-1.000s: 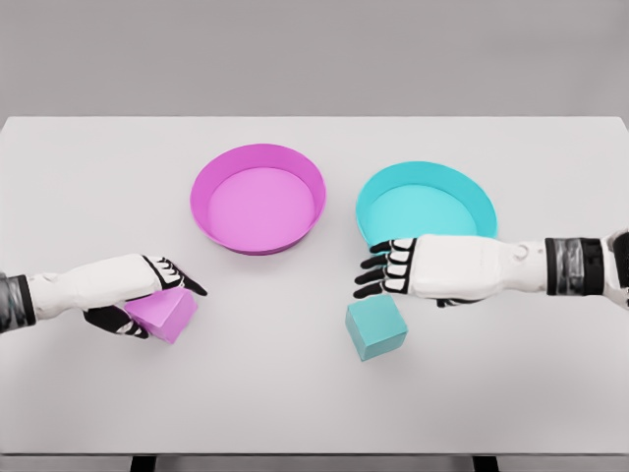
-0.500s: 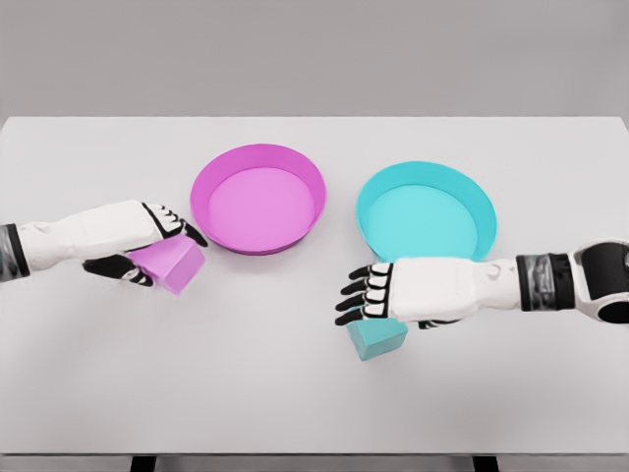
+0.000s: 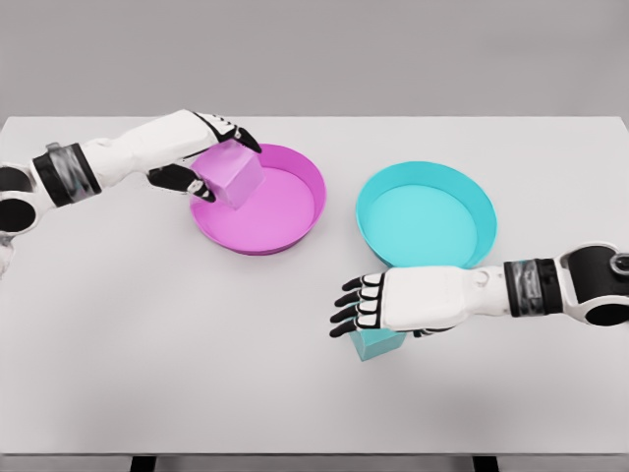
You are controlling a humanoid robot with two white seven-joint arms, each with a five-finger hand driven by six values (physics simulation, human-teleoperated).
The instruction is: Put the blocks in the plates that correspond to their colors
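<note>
My left hand (image 3: pixel 201 162) grips the pink block (image 3: pixel 230 175) over the pink plate (image 3: pixel 295 221); release comes next. My right hand (image 3: pixel 378 305), fingers spread, covers the teal block (image 3: pixel 378 343) near the teal plate (image 3: pixel 472 197).

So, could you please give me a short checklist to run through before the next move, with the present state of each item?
1. Left robot hand grips the pink block: ok.
2. Pink block over the pink plate: ok, above its left rim.
3. Pink block released into the plate: not ok.
4. Right robot hand over the teal block: ok.
5. Right robot hand closed on the teal block: not ok, fingers spread.
6. Teal plate free of objects: ok.
</note>
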